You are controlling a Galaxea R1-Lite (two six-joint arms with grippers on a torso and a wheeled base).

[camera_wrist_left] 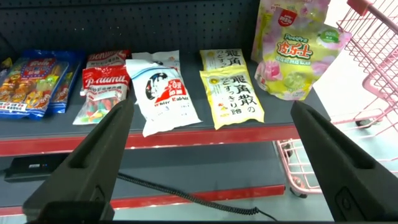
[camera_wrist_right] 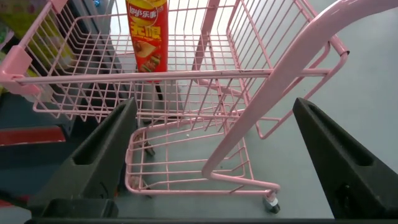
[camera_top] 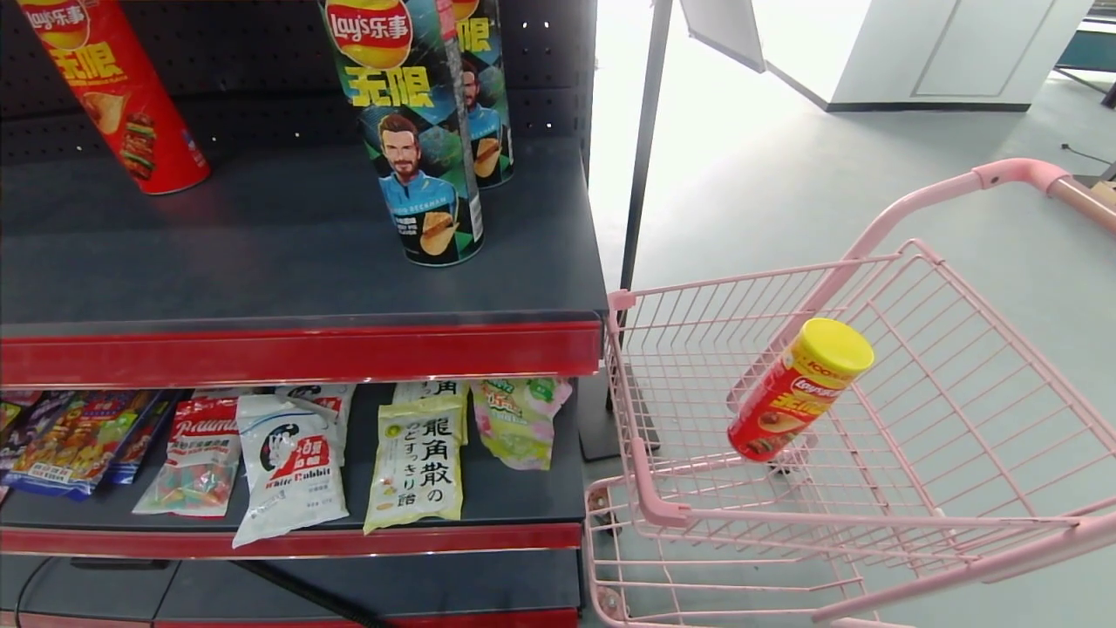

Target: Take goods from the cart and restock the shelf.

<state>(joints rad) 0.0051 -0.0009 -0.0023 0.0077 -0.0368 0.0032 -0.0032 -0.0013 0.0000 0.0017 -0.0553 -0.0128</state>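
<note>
The left gripper (camera_wrist_left: 212, 106) is spread wide and holds nothing, facing the lower level of the shelf (camera_top: 296, 351). The right gripper (camera_wrist_right: 214, 102) is also wide and bare, facing the pink cart (camera_wrist_right: 143, 76). The shelf is dark with red front edges, and the cart stands just beside its right end on the grey floor (camera_top: 785, 157).

On the upper level a red can (camera_top: 122, 96) stands at the left. A blue-green can (camera_top: 418, 148) stands near the front edge, with a second one (camera_top: 486, 96) close behind it.

The red chip can with a yellow lid (camera_top: 798, 401) is alone in the cart basket, standing upright.

On the lower level lie flat snack bags:
- a white bag (camera_top: 292, 475)
- a yellow bag (camera_top: 417, 471)
- a pink and green bag (camera_top: 519, 419), at the right end
</note>
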